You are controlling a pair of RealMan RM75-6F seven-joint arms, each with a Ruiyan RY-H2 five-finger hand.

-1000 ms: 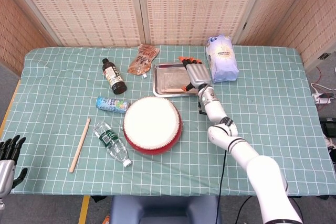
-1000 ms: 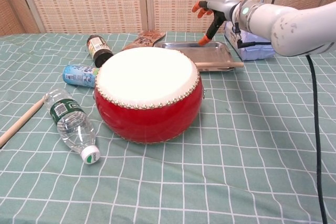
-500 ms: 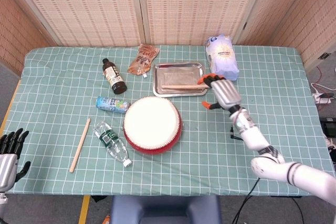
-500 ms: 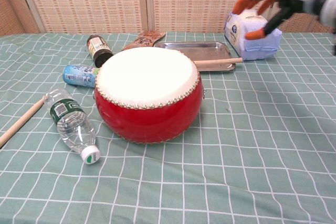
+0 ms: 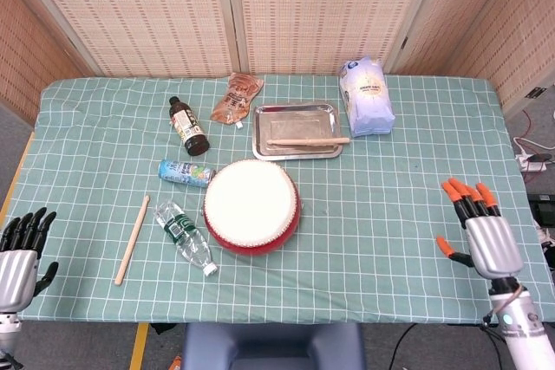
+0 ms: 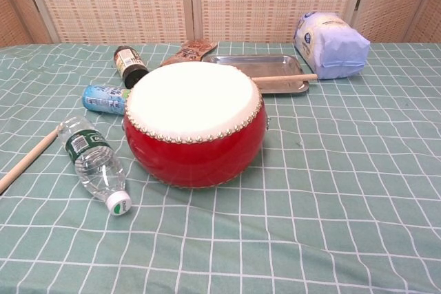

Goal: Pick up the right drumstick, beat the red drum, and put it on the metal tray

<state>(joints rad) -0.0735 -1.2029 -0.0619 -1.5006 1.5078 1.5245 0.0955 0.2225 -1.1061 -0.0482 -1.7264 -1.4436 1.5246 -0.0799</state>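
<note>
Both hands hold nothing, fingers spread. Well away from the right hand point(image 5: 483, 233), up the counter point(image 5: 416, 197) toward the screen, the right drumstick point(image 5: 308, 140) lies across the metal tray point(image 5: 295, 115), its tip poking over the rim on the side nearer this hand. Nearer the robot than the tray stands the red drum point(image 5: 252, 206), roughly midway between the two hands. The left hand point(image 5: 21, 251) hovers at the opposite counter corner, a second stick point(image 5: 132, 240) lying between it and the drum.

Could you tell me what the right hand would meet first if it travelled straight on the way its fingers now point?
Probably nothing: the right hand points up the bare tablecloth toward the far edge.
</note>
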